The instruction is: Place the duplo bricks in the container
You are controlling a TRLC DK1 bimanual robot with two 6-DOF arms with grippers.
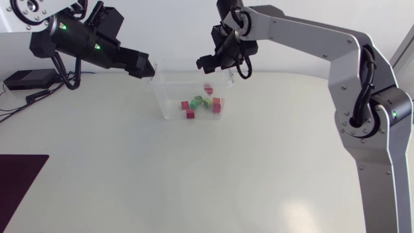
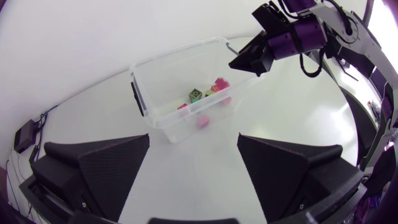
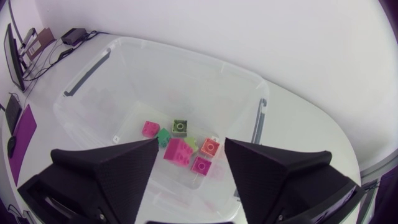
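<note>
A clear plastic container (image 1: 162, 103) stands at the back middle of the table. Several duplo bricks (image 1: 200, 103) in pink, red and green lie on its floor. My right gripper (image 1: 204, 63) hangs open over the container's far right part. A pink brick (image 1: 207, 88) is in the air just under it, touching neither finger; in the right wrist view this brick (image 3: 179, 151) shows between the spread fingers, above the other bricks (image 3: 209, 147). My left gripper (image 1: 150, 70) is open and empty at the container's left rim (image 2: 140, 93), and looks across at the right gripper (image 2: 249, 62).
A black box (image 1: 29, 79) with cables sits at the far left edge. A dark purple mat (image 1: 19, 178) lies at the front left. The white table surface (image 1: 213, 175) stretches in front of the container.
</note>
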